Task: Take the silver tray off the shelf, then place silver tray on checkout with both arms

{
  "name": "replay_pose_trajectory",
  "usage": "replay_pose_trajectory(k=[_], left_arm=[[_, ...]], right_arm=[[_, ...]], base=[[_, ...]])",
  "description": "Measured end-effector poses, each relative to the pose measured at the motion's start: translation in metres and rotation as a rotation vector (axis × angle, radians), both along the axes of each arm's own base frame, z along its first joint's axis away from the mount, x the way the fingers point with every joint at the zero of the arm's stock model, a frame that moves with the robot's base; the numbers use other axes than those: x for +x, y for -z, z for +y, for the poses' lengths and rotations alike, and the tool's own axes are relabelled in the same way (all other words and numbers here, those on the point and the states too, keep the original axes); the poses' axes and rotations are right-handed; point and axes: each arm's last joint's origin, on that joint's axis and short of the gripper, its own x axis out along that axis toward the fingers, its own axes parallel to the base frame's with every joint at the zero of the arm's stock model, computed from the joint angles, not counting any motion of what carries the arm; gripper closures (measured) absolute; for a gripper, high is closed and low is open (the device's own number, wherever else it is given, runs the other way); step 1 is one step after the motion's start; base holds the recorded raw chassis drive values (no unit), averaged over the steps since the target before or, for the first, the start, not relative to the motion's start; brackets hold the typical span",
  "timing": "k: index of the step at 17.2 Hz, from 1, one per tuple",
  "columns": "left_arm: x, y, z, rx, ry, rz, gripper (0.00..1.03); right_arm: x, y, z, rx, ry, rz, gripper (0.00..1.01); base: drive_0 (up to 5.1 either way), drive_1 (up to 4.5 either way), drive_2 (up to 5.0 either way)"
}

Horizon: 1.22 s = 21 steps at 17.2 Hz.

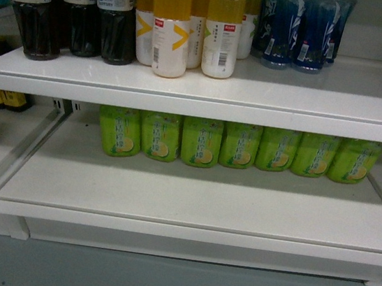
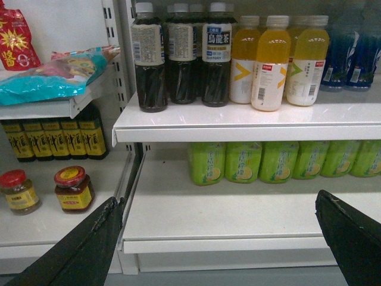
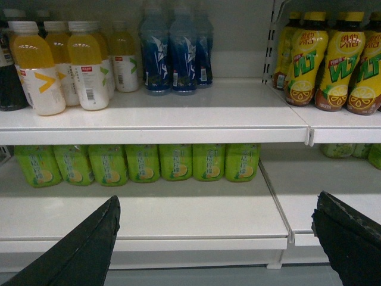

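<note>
**Head view shows stocked shelves, no tray in sight**

Head view is filled by two white shelf boards; neither arm is caught in it. The silver tray cannot be found in any of the three pictures, and the checkout is likewise out of view, so where the tray lies cannot be told.

From the left wrist view, the left gripper (image 2: 220, 238) is seen with its two black fingers (image 2: 89, 244) spread wide and nothing between them. Ahead of and beyond that gap lies the lower shelf (image 2: 238, 220), bare along its front, with green bottles (image 2: 262, 161) ranked at its back. Above the gap, dark tea bottles (image 2: 181, 59) and yellow bottles (image 2: 271, 62) stand on the upper board.

The right gripper (image 3: 217, 241) is likewise held wide and empty, its fingers (image 3: 83, 250) framing the same lower shelf, with blue bottles (image 3: 175, 53) up and ahead.

Both claws are judged to be held open and level with the bare board because a wide tray would be taken from both sides at once.
</note>
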Motion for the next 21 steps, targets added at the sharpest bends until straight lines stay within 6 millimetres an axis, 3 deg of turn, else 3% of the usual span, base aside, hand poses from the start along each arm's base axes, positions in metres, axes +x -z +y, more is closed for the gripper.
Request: replay_pose_trajectory(k=[21], left_arm=[[0.0000, 0.0000, 0.0000, 0.001, 0.001, 0.000, 0.05]], right_arm=[[0.0000, 0.0001, 0.0000, 0.002, 0.001, 0.001, 0.03]], base=[[0.0, 0.00, 0.0]])
